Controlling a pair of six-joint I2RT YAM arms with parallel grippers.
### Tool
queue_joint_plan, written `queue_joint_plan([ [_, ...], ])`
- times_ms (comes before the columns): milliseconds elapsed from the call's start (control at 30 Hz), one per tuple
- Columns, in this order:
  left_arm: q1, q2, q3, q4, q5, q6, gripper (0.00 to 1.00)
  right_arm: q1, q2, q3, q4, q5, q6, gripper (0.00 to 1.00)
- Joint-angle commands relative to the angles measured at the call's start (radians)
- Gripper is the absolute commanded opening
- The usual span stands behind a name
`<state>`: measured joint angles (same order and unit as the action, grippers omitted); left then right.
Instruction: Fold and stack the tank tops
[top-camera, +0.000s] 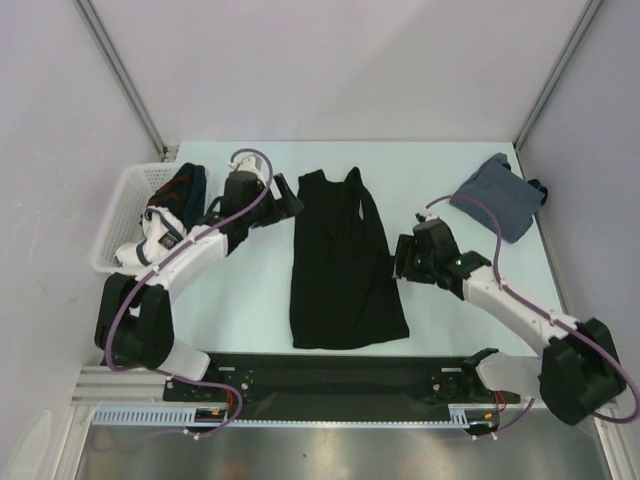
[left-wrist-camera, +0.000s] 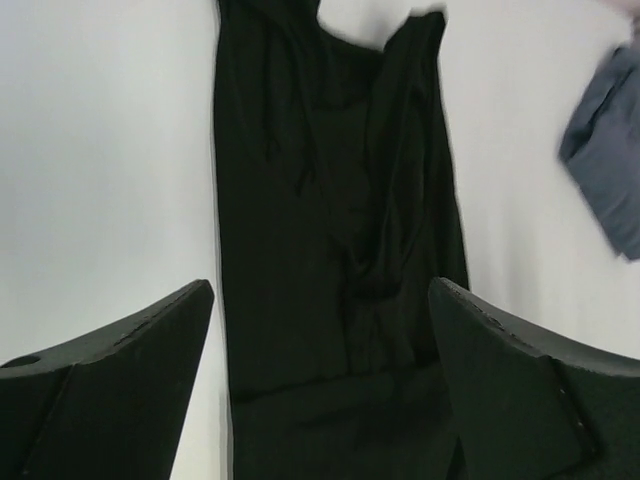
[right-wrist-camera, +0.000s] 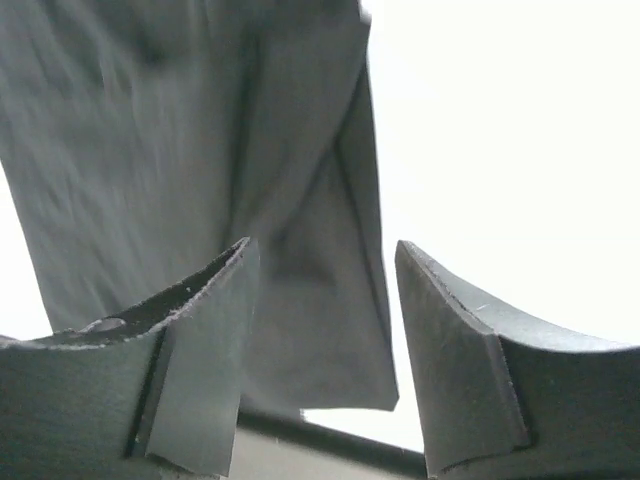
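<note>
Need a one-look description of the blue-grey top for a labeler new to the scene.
On the pale table, go to the far right corner as seen from above. The blue-grey top lies there as a small bunched bundle. Unlike it, the black top is spread long and flat mid-table.

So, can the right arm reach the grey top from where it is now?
Probably yes. The grey top lies uncovered at the far right, and only bare table lies between it and the open right hand.
</note>
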<state>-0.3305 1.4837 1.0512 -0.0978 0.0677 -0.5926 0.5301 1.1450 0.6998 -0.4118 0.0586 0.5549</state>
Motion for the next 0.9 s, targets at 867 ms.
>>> queue_joint_plan([
  [867, -0.127, 0.095, -0.246, 0.075, -0.009, 0.063, 0.68, -0.151, 0.525, 0.247, 0.246, -0.154, -0.093, 0.29],
])
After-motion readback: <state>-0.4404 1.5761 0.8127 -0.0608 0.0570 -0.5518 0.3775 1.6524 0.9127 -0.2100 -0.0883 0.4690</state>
